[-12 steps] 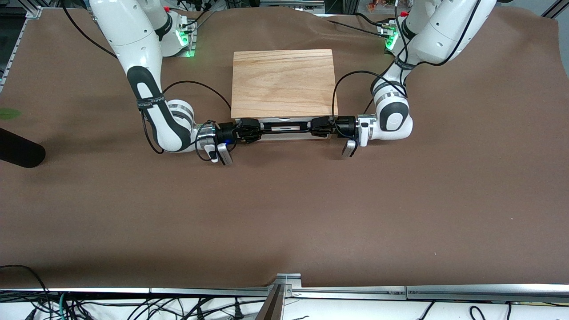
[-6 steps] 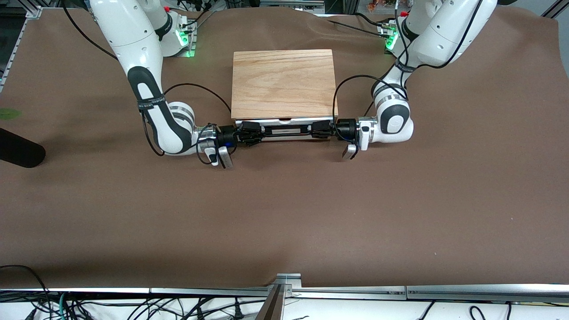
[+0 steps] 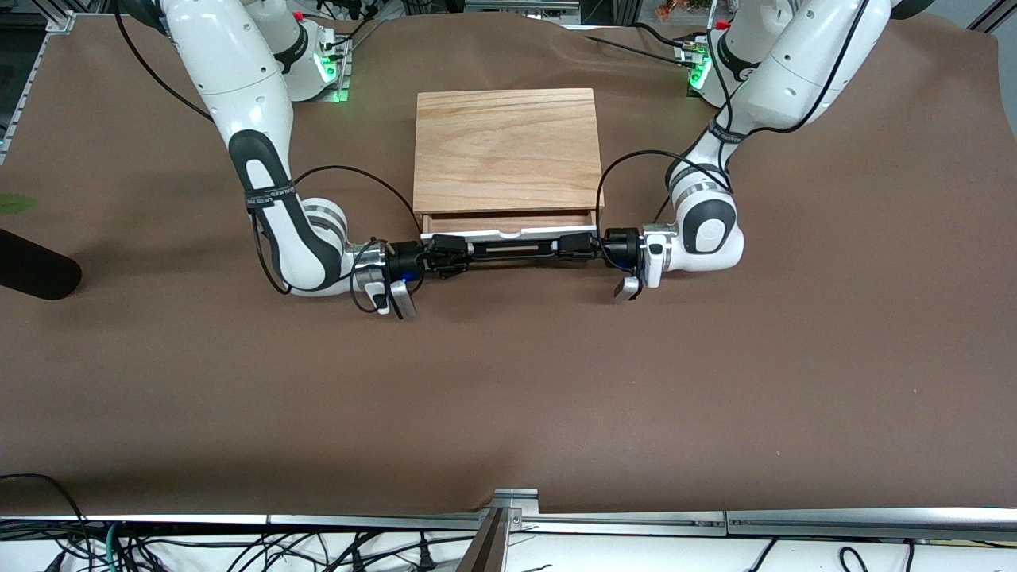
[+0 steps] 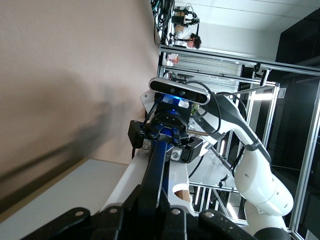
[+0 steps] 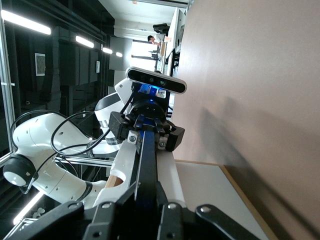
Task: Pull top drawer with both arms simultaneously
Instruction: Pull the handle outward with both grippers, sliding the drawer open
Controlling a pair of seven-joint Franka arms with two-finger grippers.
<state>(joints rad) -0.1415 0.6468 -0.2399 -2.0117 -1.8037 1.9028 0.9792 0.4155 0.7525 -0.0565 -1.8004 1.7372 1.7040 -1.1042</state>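
Note:
The top drawer (image 3: 508, 222) sticks a little out of the cabinet under the light oak lid (image 3: 508, 147), and a strip of its reddish-brown tray shows. Its white face (image 3: 508, 233) carries the long black wire handle (image 3: 512, 248). My left gripper (image 3: 570, 245) is shut on the handle's end toward the left arm. My right gripper (image 3: 451, 253) is shut on the other end. In the left wrist view my left gripper (image 4: 150, 197) clamps the handle (image 4: 156, 165) with the right gripper (image 4: 167, 140) farther along. In the right wrist view my right gripper (image 5: 146, 195) clamps the handle (image 5: 146, 160).
The brown table cover (image 3: 508, 397) stretches from the drawer toward the front camera. A black rounded object (image 3: 32, 274) lies at the table edge at the right arm's end. A metal rail (image 3: 508, 504) runs along the front edge.
The drawer has slid out toward the front camera, and its reddish-brown tray now shows. Both grippers moved the same way with the handle, still shut on it.

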